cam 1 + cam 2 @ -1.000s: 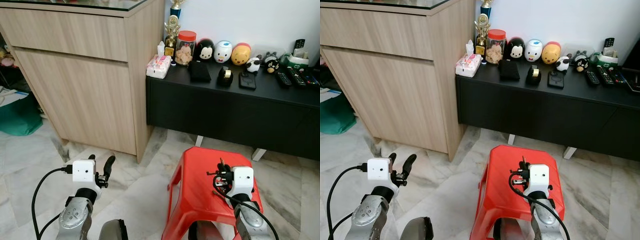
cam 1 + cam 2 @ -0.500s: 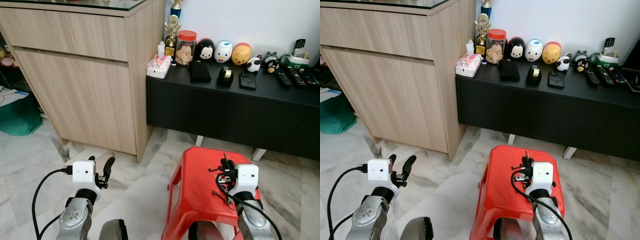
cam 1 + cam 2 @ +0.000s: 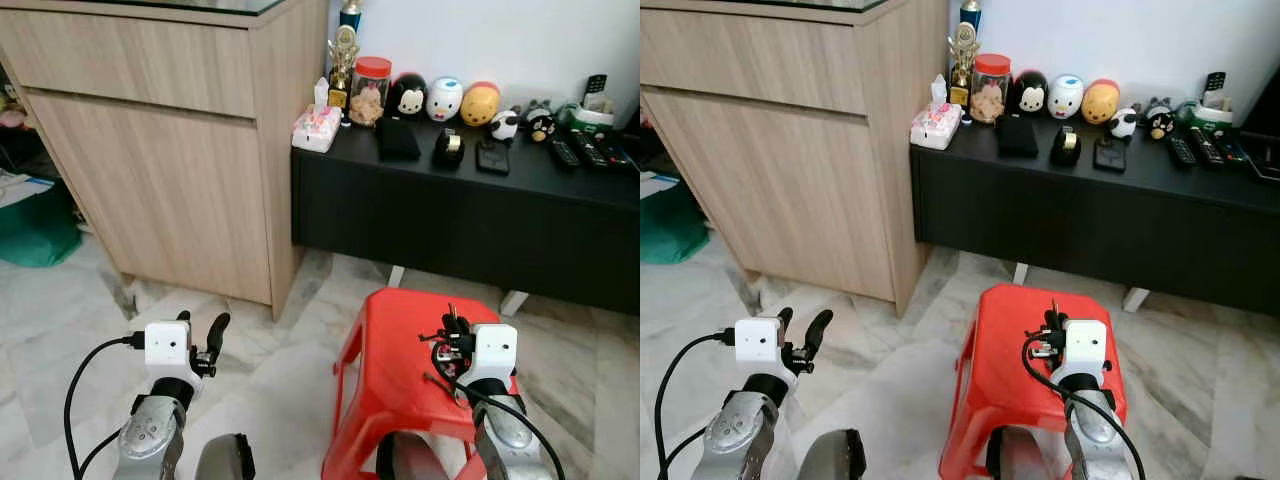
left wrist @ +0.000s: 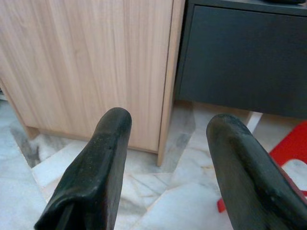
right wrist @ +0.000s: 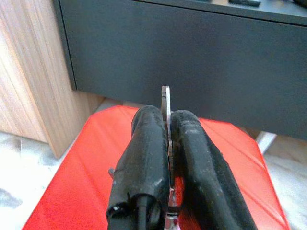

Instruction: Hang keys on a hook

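- Right gripper (image 5: 168,120) pinched tight on the keys (image 5: 166,98); thin metal edge standing up between the two black fingers in the right wrist view, more metal poking out below.
- Held low over the red stool (image 3: 390,370), keys apart from the seat as far as can be judged.
- Left gripper (image 4: 168,139) spread wide, holding nothing, aimed at the seam between the wooden cabinet (image 3: 180,150) and the black console (image 3: 460,215).
- Console top crowded: trophy (image 3: 343,60), red-lidded jar (image 3: 370,92), tissue pack (image 3: 315,130), round toy figures (image 3: 445,100), remotes (image 3: 585,150) at the far right.
- No hook identified anywhere in these views; too small or out of frame, cannot tell.
- Step judged: carry phase. Keys secured, hanging not yet begun.
- Next move calls for finding the hook first, probably by raising or turning the head view, then walking toward it with the grip kept firm.
- Approach then needs the key ring presented open to the hook, not the flat blade.
- Risk noted: ring hidden behind the fingers, orientation unknown.
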{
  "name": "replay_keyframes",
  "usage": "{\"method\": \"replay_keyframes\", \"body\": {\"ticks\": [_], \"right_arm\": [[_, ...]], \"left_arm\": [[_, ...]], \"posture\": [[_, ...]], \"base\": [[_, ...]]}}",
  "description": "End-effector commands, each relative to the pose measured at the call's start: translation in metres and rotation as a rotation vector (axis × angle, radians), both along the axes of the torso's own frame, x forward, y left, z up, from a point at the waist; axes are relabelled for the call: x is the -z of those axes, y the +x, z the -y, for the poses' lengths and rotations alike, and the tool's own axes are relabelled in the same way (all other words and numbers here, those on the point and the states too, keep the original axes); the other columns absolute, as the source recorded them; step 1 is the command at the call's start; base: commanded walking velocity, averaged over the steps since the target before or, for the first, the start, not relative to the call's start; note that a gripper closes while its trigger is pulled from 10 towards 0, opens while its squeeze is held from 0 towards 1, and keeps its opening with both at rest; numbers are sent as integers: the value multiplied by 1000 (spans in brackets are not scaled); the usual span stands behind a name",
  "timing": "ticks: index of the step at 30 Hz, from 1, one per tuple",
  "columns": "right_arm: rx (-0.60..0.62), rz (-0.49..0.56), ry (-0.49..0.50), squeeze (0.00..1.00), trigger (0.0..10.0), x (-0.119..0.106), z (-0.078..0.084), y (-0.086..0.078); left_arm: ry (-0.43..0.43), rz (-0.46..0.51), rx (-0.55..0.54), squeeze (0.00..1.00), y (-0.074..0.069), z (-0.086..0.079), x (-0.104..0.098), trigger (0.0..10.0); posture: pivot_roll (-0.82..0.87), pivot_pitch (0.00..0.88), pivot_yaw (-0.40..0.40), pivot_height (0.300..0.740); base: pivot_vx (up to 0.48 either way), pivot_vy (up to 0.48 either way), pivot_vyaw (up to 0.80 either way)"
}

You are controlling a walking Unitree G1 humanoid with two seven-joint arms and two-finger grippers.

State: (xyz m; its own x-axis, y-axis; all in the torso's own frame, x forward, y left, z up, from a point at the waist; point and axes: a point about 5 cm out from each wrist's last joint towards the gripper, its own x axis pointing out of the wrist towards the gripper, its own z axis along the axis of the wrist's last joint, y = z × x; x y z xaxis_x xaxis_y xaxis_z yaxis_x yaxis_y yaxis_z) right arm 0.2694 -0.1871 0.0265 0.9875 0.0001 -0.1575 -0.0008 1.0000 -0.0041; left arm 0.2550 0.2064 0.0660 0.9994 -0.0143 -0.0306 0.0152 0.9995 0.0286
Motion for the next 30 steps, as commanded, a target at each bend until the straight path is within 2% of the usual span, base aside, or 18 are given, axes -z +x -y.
{"method": "replay_keyframes", "body": {"ticks": [1,20,30], "right_arm": [[15,24,-1,0,10000,-7,4,3],[8,26,2,0,10000,-11,2,7],[-27,41,2,0,10000,-17,0,11]], "left_arm": [[-8,-13,10,0,-1,2,4,10000],[-11,-6,19,0,-2,3,3,10000],[-10,0,26,0,0,5,2,10000]], "posture": [[47,0,-70,583],[45,0,-71,583],[36,0,-72,583]], "base": [[-300,0,0],[-283,0,0],[0,0,0]]}}
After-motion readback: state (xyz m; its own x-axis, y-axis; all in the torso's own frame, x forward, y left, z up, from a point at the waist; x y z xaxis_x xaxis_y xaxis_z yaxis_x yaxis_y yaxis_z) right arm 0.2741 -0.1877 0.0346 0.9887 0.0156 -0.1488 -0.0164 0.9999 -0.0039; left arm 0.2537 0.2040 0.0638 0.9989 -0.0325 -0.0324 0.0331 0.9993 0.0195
